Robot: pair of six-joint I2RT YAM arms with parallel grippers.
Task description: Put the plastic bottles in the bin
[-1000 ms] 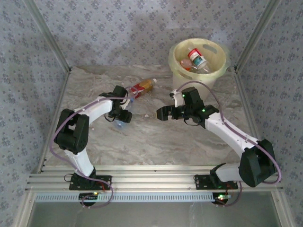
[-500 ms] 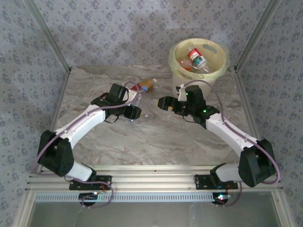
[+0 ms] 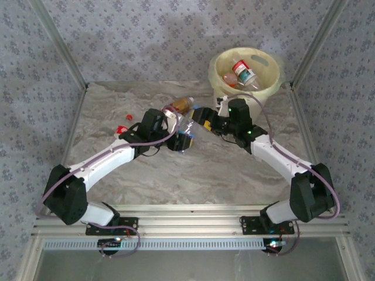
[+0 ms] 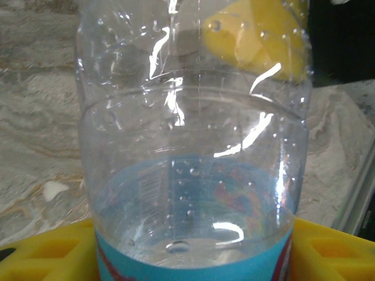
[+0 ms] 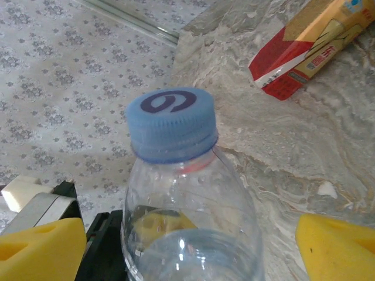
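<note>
Step in hand: probably a pass of the clear plastic bottle with a blue cap and blue label [image 3: 187,126] from the left arm to the right, since the pale yellow round plastic bin [image 3: 215,79] stands on the right arm's side.
Doing it well: the right hand [image 3: 202,117] should close squarely on the shoulder just below the cap, not on the thin, crushable wall. The left hand [image 3: 181,138] should let go only once that grip is firm, or the bottle drops to the marbled grey surface [image 3: 176,170].
Left hand: narrow, its yellow pads [image 4: 47,252] clamped on the clear bottle's lower body at the label. The bottle seems to be clear of the surface.
Right hand: wide, its pads [image 5: 41,246] on either side of the neck, apparently touching nothing.
Bin: far right corner, with several bottles inside.
Amber bottle with a red label [image 3: 179,106]: lying on the surface just beyond both hands, not yet binned.
</note>
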